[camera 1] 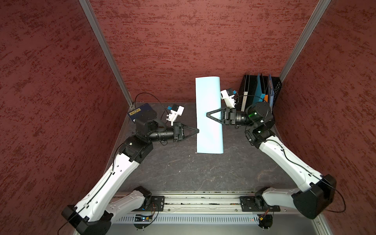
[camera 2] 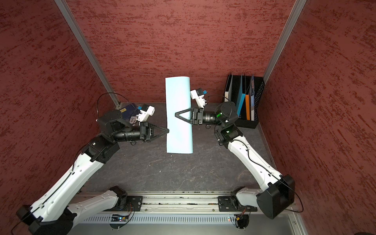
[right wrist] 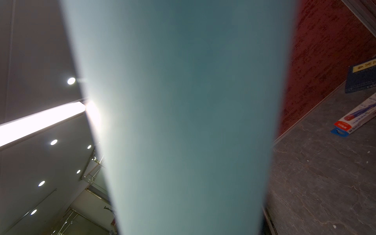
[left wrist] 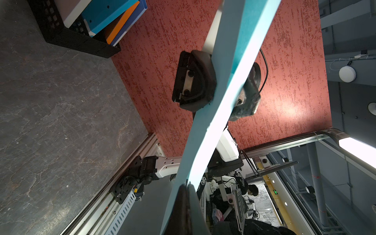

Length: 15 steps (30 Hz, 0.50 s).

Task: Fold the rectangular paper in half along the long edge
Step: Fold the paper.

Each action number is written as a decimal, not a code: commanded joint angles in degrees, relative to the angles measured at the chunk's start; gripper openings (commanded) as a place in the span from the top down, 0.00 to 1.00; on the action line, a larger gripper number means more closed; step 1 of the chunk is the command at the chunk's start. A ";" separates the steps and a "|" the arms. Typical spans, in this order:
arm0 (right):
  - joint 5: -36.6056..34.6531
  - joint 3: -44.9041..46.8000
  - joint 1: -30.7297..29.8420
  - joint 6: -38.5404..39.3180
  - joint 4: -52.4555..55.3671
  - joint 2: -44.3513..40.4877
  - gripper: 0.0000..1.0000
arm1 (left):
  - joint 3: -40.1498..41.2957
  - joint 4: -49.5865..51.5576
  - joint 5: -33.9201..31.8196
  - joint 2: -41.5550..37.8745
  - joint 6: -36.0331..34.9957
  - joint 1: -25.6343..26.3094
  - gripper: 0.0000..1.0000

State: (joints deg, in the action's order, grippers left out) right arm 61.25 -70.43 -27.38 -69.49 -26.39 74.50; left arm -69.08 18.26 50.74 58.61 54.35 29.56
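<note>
The fold is in its middle step, as I judge it. The rectangular paper [camera 1: 206,95] is already bent over on itself, but the bend is a soft round curve and not yet a sharp crease. The next move asks to keep the two free long edges exactly together, then to bring the sheet down on the worktop [camera 1: 203,173] and press the round side flat along its whole length. If the edges slip, the halves will not match.

The paper hangs in the air above the worktop, with its long side running away from the robot base. Its near end is free. A little farther, the left gripper [camera 1: 197,131] is pressed together on the paper's edge on the left arm's side; the left wrist view shows the sheet [left wrist: 195,146] coming out of its tips in two layers that spread apart.

Farther again, the right gripper [camera 1: 207,114] reaches in over the round side. Its jaws are only partly closed, with one finger [left wrist: 193,81] on each face of the doubled sheet; they seem to hold it lightly. In the right wrist view the paper [right wrist: 183,122] fills the middle of the picture.

The far end is free too. Behind, near the wall, stand a black rack [camera 1: 276,91] of folders and a dark navy booklet [camera 1: 138,112], well apart from the paper.
</note>
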 commanded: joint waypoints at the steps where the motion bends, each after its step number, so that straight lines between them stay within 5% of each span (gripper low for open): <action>1: 0.14 0.65 0.31 1.18 0.11 -0.63 0.66 | -1.15 -0.60 0.51 -0.12 -0.89 -0.27 0.97; 15: -0.57 1.53 0.31 -0.83 -3.59 0.98 0.63 | -0.35 -3.13 0.84 -0.16 0.37 -0.30 0.80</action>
State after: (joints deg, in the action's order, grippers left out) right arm 61.19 -69.78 -27.38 -69.63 -26.92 74.98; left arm -69.08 16.71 50.98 58.61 54.83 29.56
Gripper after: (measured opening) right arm 0.360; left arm 0.196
